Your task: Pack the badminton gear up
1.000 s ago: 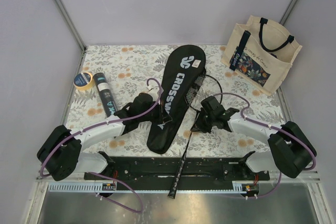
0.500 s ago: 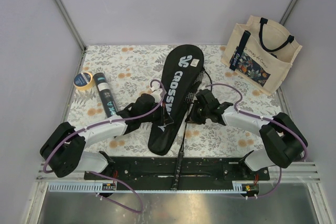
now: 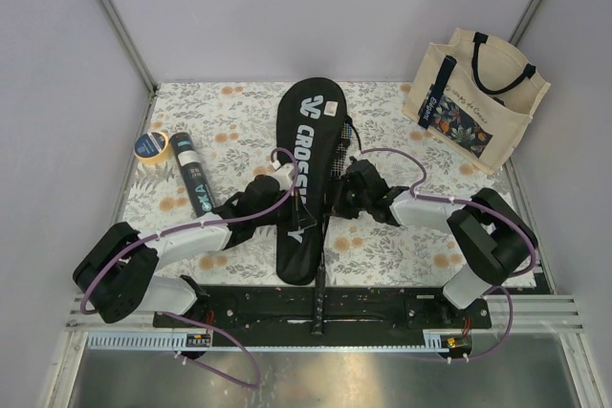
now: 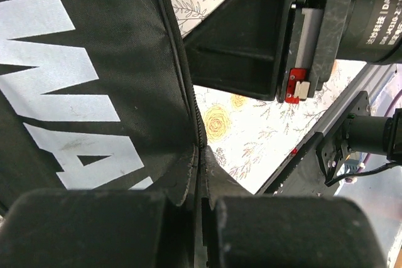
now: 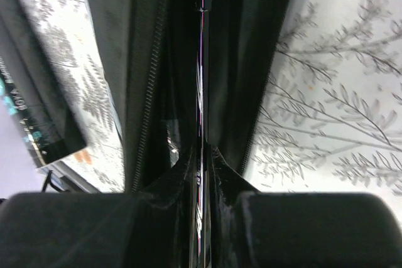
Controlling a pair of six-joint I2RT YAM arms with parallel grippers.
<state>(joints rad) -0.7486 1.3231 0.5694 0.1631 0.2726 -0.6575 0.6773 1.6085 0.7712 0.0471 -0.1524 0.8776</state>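
1. Top external view: the racket bag (image 3: 311,121) is black woven fabric, long and racket-shaped, with white "CROSSWAY" lettering. It lies lengthwise at mid-table, wide end away from the arms and narrow end near the black mounting rail (image 3: 258,305).
2. The racket (image 3: 322,279) has a thin black shaft and a strung head. The head end runs in at the bag's right edge, and the grip lies across the rail, pointing to the near edge.
3. The left gripper (image 3: 285,179) is closed, its fingertips pinching an edge of the bag beside the zip. The left wrist view shows the fabric fold caught between the pads (image 4: 94,230).
4. The right gripper (image 3: 342,196) is closed on the racket's thin shaft. In the right wrist view the shaft (image 5: 201,80) runs between the bag's two parted fabric sides (image 5: 113,36), with zip teeth showing on the left one.
5. Count in view: one bag, one racket, one tube, one tape roll, one tote bag.
6. The tube (image 3: 196,186) is a black cylinder with teal lettering and a pale cap. It lies flat left of the bag, just beside the yellow-rimmed tape roll (image 3: 152,145).
7. The tote bag (image 3: 478,102) is cream canvas with dark handles and stands upright at the far right corner, well apart from the bag.
8. The table (image 3: 229,112) has a floral-print cover.
9. Obstruction: the left arm (image 3: 182,236) and right arm (image 3: 430,209) meet over the bag's middle and hide part of the lettering.
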